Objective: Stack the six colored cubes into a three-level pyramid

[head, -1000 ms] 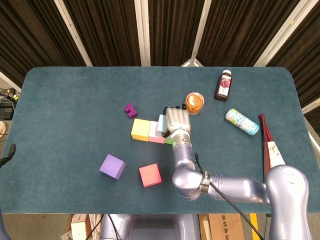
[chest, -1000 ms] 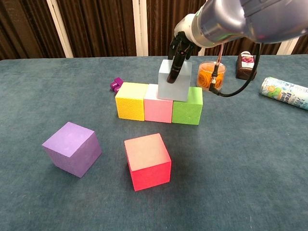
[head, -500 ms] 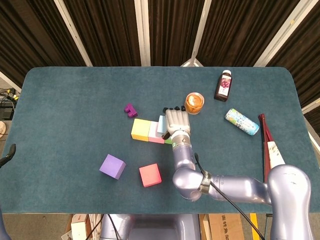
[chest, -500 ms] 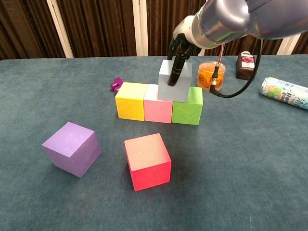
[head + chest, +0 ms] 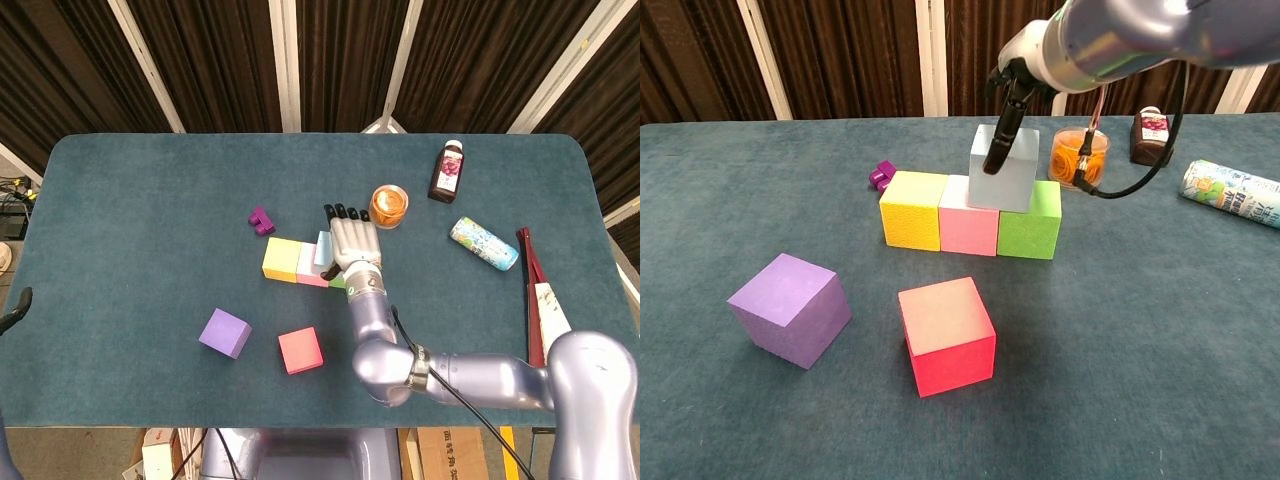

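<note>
Chest view: yellow cube [image 5: 913, 209], pink cube [image 5: 970, 216] and green cube [image 5: 1031, 219] sit in a touching row on the table [image 5: 1160, 330]. Light blue cube [image 5: 1004, 168] rests on top of the row, straddling the pink–green seam. Right hand [image 5: 352, 241] above the light blue cube, fingers [image 5: 340, 212] extended and spread in head view; one dark finger lies down the cube's front face, grip not evident. Red cube [image 5: 946, 334] near, in front of the row; purple cube [image 5: 790, 308] front-left of it. Small purple block [image 5: 881, 176] just behind the yellow cube. Orange jar [image 5: 1078, 156] behind the green cube.
</note>
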